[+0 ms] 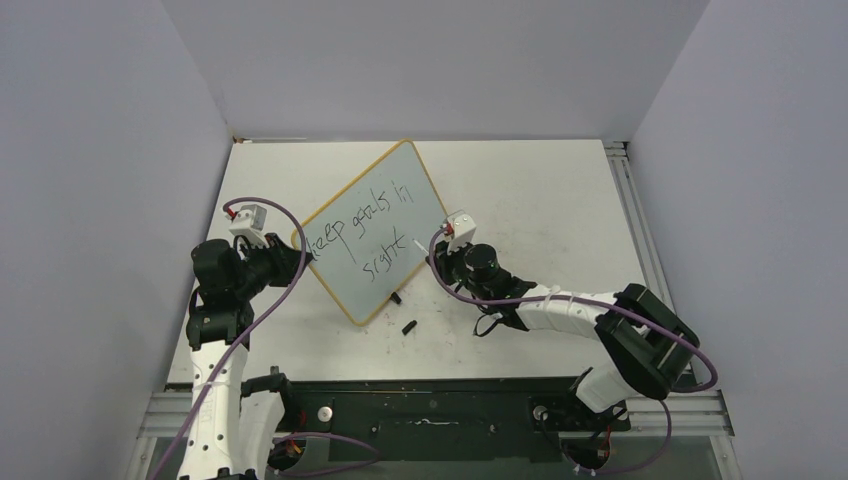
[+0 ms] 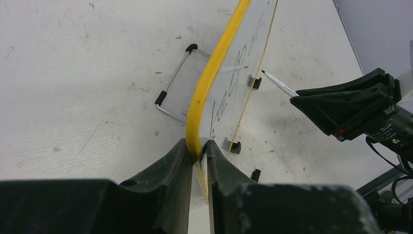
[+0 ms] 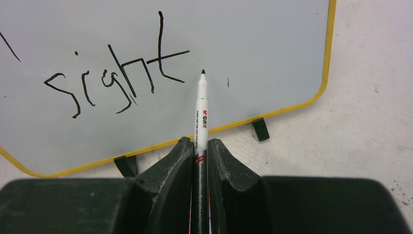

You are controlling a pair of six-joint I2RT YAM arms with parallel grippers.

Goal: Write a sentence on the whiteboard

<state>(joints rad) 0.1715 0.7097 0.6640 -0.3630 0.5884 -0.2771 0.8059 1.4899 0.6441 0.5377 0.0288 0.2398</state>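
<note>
Pinching "keep goals in sight" whiteboard (image 1: pixel 350 285), left tool (image 2: pixel 197 146); right tool (image 3: pixel 199 144) clamping "M&G" marker (image 3: pixel 201 107).

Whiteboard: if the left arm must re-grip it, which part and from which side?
Take the whiteboard by its yellow rim, edge-on from the left, as the left gripper does now: one finger on each face. The board is thin and stands tilted, so only its edge fits the jaws. Probably keep clear of the sentence and the wire stand behind.

Right wrist view crops the sentence (image 3: pixel 117 80) (only "sight" shows).
</note>
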